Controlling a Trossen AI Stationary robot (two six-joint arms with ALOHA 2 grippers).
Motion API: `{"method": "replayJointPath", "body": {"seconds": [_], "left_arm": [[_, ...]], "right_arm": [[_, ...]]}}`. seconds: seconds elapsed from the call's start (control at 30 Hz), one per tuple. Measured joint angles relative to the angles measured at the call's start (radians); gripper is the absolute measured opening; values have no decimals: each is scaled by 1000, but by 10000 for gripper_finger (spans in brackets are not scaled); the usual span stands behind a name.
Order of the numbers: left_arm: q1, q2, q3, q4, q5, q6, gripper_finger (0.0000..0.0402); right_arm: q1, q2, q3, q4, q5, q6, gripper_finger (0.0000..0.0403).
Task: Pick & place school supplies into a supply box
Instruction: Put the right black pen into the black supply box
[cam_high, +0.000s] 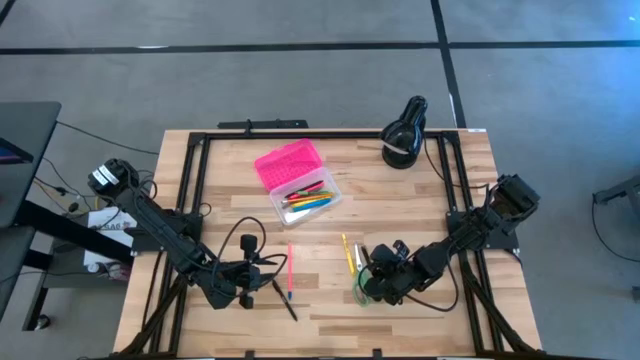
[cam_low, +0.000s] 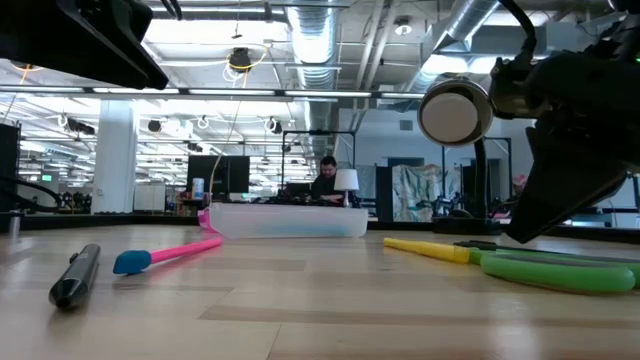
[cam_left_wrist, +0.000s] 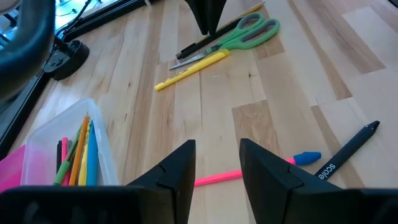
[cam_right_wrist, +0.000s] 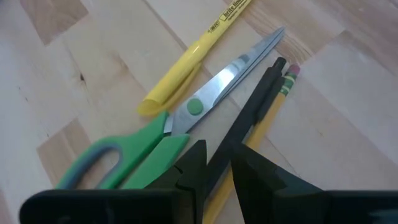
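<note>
Right gripper (cam_right_wrist: 214, 165): I have it low over the near part of the table (cam_high: 420, 200), a little right of the middle. My two fingers are drawn narrow, with a black pen (cam_right_wrist: 255, 106) between them, and they seem to touch it on both sides.
Black pen: its far end lies on the wood, just beside a yellow pencil (cam_right_wrist: 283, 87) with a pink eraser. I cannot tell if the gripped end is off the table.
Scissors (cam_right_wrist: 186, 121): green handles, closed blades, flat on the table and touching the black pen on its other side.
Yellow highlighter (cam_right_wrist: 186, 62): it lies just beside the scissors blades, nearly parallel to them.
Left gripper (cam_left_wrist: 217, 168): I hold it near the table's near edge, left of the middle. The fingers are apart and grip nothing.
Pink pen (cam_left_wrist: 214, 178): it has a blue cap and lies on the wood below my left fingers, apart from them.
Black marker (cam_left_wrist: 348, 152): with white letters, it lies near the blue cap, not touching it.
Supply box (cam_high: 300, 185): it stands open at the far middle of the table, well apart from both grippers. The pink lid (cam_high: 288, 162) is folded back on the far side.
Inside the box: several pens and pencils lie side by side in the clear base (cam_left_wrist: 106, 149); I see pink, orange, yellow, green and blue.
Black lamp (cam_high: 405, 130): at the far right corner of the table.
Person (cam_low: 328, 180): seated in the room beyond the table, well behind the box.
</note>
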Motion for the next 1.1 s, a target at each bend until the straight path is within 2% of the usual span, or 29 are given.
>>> {"method": "replayJointPath", "body": {"seconds": [1.1], "left_arm": [[0,0,0,0,1,-14,120]], "right_arm": [[0,-2,-32,24,-38,2,66]]}}
